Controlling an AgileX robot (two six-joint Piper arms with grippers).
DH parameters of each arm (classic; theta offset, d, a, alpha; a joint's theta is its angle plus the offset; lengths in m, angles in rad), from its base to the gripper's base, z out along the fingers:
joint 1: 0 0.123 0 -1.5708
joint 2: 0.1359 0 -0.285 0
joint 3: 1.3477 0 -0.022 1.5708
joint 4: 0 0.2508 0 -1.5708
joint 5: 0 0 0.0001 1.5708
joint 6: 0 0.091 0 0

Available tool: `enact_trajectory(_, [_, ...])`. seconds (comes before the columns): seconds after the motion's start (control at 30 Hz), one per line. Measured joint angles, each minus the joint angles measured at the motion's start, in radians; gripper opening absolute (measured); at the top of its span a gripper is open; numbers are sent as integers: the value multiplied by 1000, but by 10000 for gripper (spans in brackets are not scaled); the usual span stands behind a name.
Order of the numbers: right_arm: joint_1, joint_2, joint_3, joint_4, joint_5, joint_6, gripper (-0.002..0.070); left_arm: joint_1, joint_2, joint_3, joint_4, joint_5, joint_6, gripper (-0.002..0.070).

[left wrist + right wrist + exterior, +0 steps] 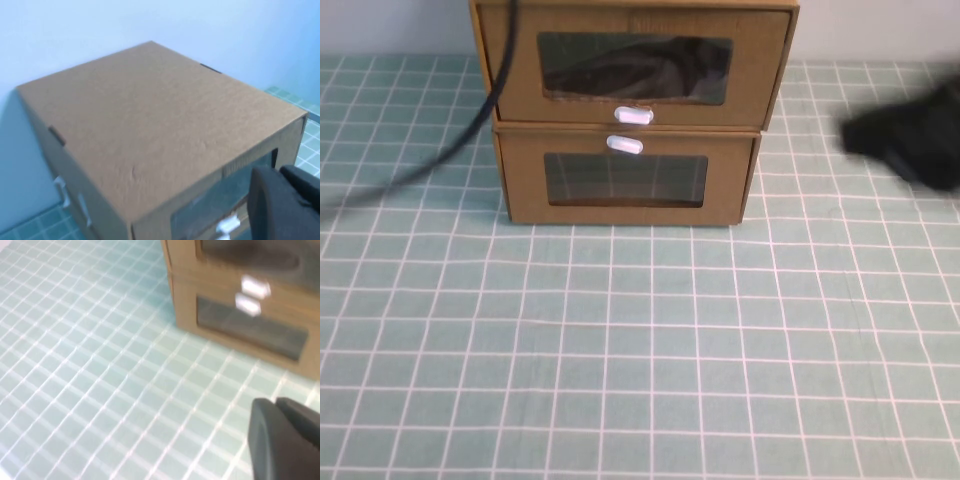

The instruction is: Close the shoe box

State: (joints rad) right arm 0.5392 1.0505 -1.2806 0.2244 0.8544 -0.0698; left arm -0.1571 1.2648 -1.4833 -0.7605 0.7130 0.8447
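Lab-style test bench: green gridded mat (640, 380), bare pale wall (75, 30).

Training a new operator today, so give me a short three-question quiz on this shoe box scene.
1. True or false: the shoe box sits on top of the lower box.
2. Its white tab is: A above its window, B below it.
3. Which gripper is right of the boxes in the high view?
Key: 1 true; 2 B; 3 right gripper; the left gripper is out of that view.
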Motion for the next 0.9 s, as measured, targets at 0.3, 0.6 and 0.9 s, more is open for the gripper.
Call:
enact_trajectory(0.3, [0,-473,420,-4,25,70,-11,0,-480,571,-4,-260,36,-5])
enact_trajectory(0.6, [0,-846,641,-4,-79,98,-11,0,-935,1022,-7,-406,39,-5])
enact_trajectory(0.9, [0,-918,841,-4,-305,100,-11,0,-1242,1335,-14,-444,39,-5])
